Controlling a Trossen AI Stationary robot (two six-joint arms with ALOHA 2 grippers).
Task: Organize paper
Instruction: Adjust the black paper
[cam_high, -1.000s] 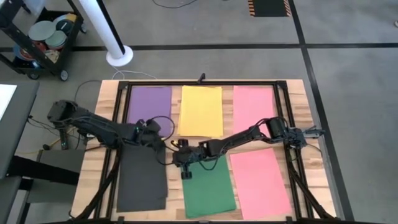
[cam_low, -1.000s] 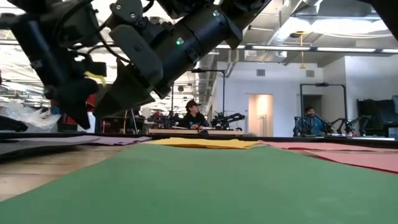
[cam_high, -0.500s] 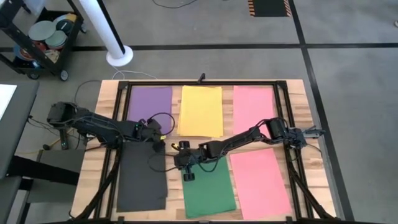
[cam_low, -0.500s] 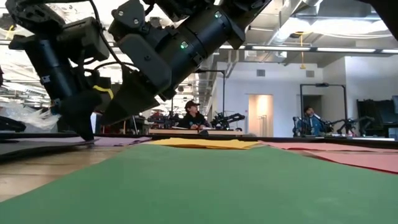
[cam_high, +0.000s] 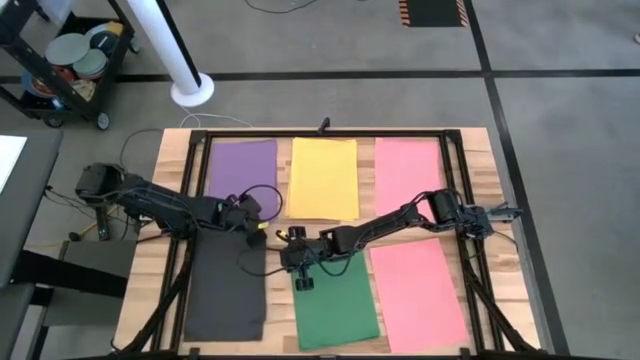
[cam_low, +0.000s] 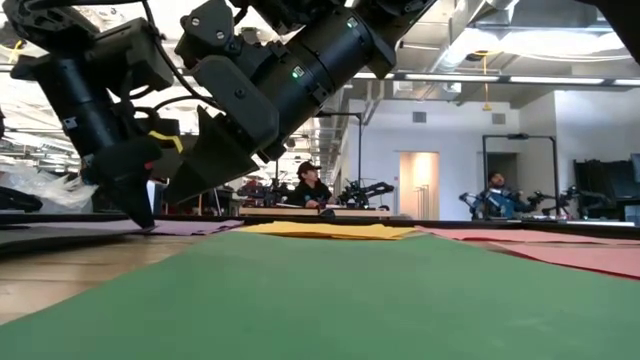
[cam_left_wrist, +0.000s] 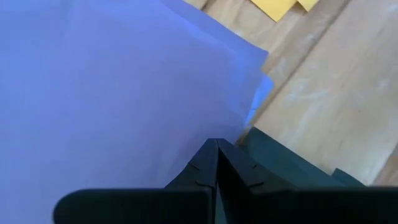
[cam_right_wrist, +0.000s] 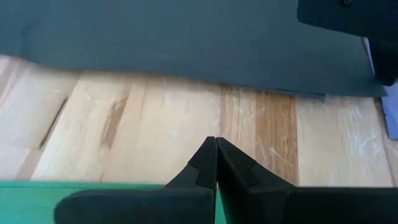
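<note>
Six lots of paper lie flat on the wooden table: purple (cam_high: 240, 165), yellow (cam_high: 323, 178) and pink (cam_high: 408, 170) along the far side, black (cam_high: 225, 290), green (cam_high: 335, 300) and a second pink (cam_high: 417, 290) along the near side. My left gripper (cam_high: 253, 234) is shut, its tip down at the black paper's far right corner, where the purple sheet (cam_left_wrist: 124, 93) meets it. My right gripper (cam_high: 288, 258) is shut and sits low at the green paper's far left corner (cam_right_wrist: 37, 202), over bare wood. My left gripper presses its shut fingertips (cam_low: 140, 222) down from above, slanting, on the far edge of the black paper (cam_left_wrist: 280, 168) near its far right corner. The sheet lies flat on the table. My right gripper stands by the green paper's corner; whether it touches, I cannot tell.
A black metal frame (cam_high: 455, 180) runs around the table's working area. Bare wood shows between the paper lots. Beyond the far left corner stand a cart with plates (cam_high: 70, 60) and a white pole (cam_high: 180, 60). People sit at desks (cam_low: 310, 185) in the room behind.
My left gripper came down and moved toward the near edge, landing on the black paper's far right corner. The black sheets, splayed apart at their near right corner before, now lie squared on each other, shifted slightly toward the table's left.
</note>
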